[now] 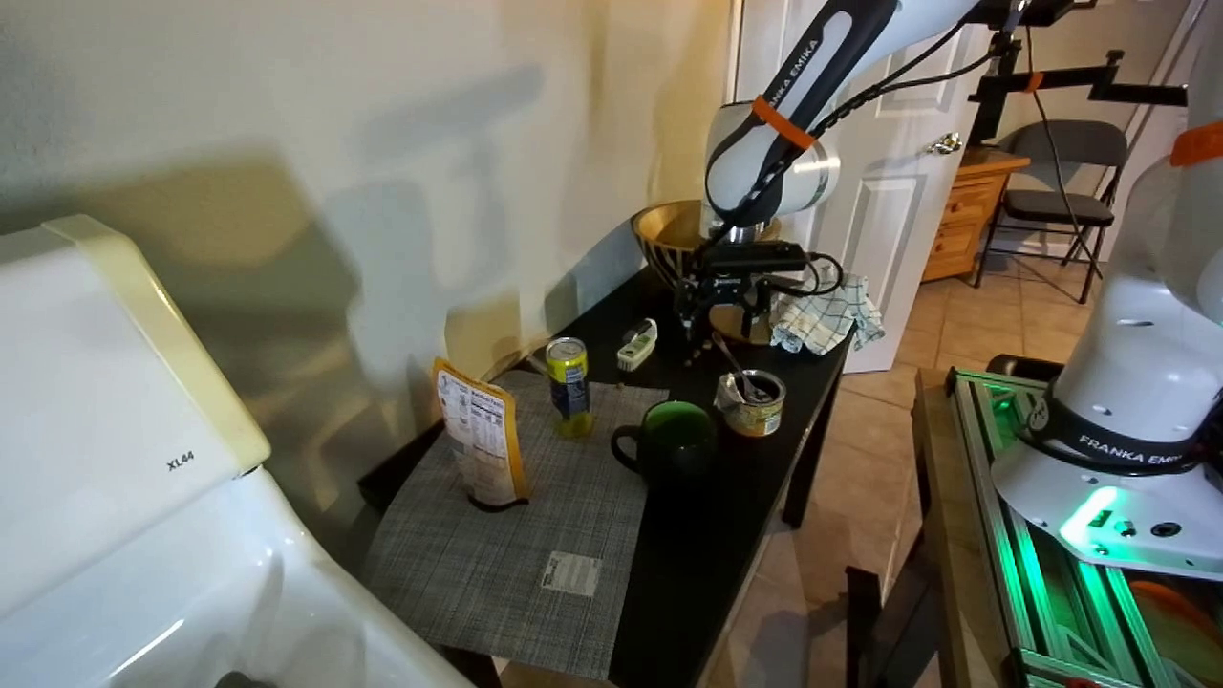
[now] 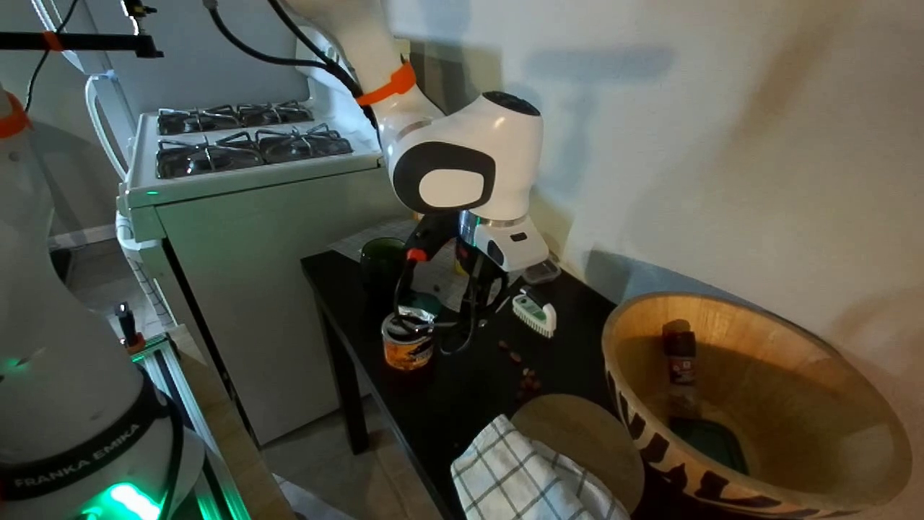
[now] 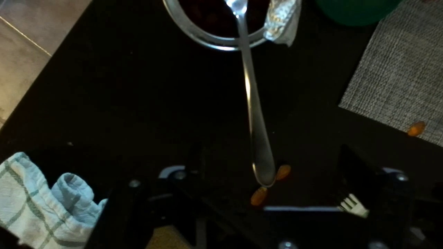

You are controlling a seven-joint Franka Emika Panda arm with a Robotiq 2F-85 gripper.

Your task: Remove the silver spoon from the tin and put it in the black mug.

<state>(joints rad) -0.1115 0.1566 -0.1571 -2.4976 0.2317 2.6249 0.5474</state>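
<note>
The tin (image 1: 758,417) stands open on the black table, its foil lid peeled to one side. It also shows in the other views (image 2: 408,352) (image 3: 204,38). The silver spoon (image 1: 732,359) leans in it, bowl end inside, handle sticking out over the rim. In the wrist view the spoon's handle (image 3: 255,110) points toward my gripper (image 3: 271,162). My gripper (image 1: 721,323) is open and empty, fingers on either side of the handle's end, not touching it. The black mug (image 1: 676,461) stands beside the tin, handle away from it; it also shows behind the arm (image 2: 380,274).
A yellow can (image 1: 570,387) and a pouch (image 1: 484,440) stand on the grey placemat (image 1: 516,583). A brush (image 2: 534,314), loose almonds (image 2: 529,381), a checked cloth (image 2: 520,469), a round board (image 2: 577,440) and a large wooden bowl (image 2: 801,368) are on the table.
</note>
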